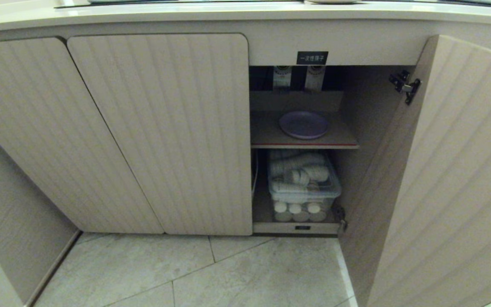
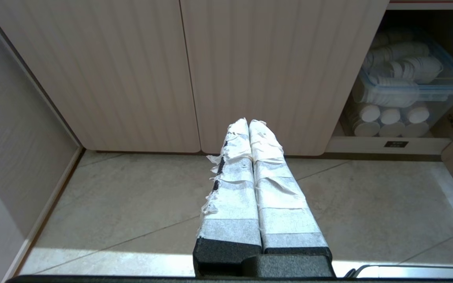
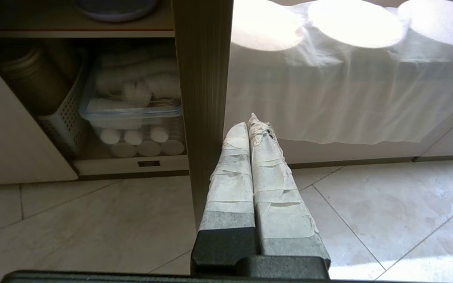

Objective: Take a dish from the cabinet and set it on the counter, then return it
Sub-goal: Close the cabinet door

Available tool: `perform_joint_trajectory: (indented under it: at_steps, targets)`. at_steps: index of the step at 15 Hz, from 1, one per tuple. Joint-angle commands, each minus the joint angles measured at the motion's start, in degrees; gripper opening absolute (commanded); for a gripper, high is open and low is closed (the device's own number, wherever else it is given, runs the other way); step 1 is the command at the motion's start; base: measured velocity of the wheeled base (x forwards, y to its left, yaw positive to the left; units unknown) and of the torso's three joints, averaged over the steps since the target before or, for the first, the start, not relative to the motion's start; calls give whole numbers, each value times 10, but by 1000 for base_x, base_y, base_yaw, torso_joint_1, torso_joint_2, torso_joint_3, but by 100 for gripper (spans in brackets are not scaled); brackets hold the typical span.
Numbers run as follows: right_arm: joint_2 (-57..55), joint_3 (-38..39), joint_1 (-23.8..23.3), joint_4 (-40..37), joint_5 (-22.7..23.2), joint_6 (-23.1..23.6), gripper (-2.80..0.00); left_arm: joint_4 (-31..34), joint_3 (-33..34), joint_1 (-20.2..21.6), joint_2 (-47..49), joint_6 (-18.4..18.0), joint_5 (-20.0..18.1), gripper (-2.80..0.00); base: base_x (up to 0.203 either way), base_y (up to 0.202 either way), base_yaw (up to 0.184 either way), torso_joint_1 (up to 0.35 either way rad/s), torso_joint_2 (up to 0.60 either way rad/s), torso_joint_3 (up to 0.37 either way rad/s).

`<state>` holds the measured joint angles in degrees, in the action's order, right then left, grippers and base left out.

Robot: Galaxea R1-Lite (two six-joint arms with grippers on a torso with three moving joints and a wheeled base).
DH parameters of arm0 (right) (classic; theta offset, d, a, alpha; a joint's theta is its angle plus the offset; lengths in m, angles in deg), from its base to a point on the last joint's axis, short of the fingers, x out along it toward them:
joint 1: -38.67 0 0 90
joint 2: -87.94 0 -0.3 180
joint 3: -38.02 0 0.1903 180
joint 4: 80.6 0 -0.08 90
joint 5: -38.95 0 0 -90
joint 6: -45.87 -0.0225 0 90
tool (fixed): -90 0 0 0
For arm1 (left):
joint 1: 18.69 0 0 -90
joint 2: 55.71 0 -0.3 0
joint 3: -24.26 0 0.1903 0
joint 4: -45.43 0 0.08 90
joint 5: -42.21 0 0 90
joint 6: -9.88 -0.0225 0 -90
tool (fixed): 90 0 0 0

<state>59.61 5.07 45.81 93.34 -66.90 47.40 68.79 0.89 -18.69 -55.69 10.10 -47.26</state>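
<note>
- Plainly round and shallow: dish (image 1: 304, 124), matte lavender-purple with a low raised rim, lying flat on the inner shelf (image 1: 267, 135) of the cabinet (image 1: 160, 128), toward the shelf's right half, nothing on top of it.
- Directly above, on the cabinet's top rail: small black label (image 1: 312, 57) with white characters.
- Under the shelf: clear plastic bin (image 1: 304, 194) packed with sleeves of white disposable cups, more white cups stacked in the bottom of it.
- Right-hand ribbed door (image 1: 450, 179) swung wide open, metal hinge (image 1: 405, 86) showing near its top; the other two ribbed doors shut.
- Along the top of the head view only: rounded cream edge of the bench (image 1: 143, 13), with a dark strip set into it.
- No arm anywhere in the head view; each hand seen only from its own wrist camera.
- Left hand (image 2: 249, 122): tape-wrapped fingers pressed together, closed on nothing, hanging over the tiled floor (image 2: 132, 204) in front of the shut doors, bin off to one side.
- Right hand (image 3: 253, 122): closed and empty too, fingers together, just beside the open door's edge.
- Seen from the right wrist alone: a perforated grey basket (image 3: 63, 122) next to the bin, a sliver of the dish's rim on the shelf, and a white cloth (image 3: 348, 90) draped over furniture beyond the door.
</note>
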Motion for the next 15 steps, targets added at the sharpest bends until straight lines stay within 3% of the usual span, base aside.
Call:
perform_joint_trajectory:
  at_steps: [1, 6, 15]
  targets:
    - [-1, 2, 11, 1, 10, 0, -280, 0, 0, 0, 0, 0, 0, -280, 0, 0, 0, 0, 0, 0]
    - [-1, 4, 38, 1, 44, 1, -280, 0, 0, 0, 0, 0, 1, -280, 0, 0, 0, 0, 0, 0]
    - [-10, -1, 81, 2, 46, 0, -280, 0, 0, 0, 0, 0, 1, -280, 0, 0, 0, 0, 0, 0]
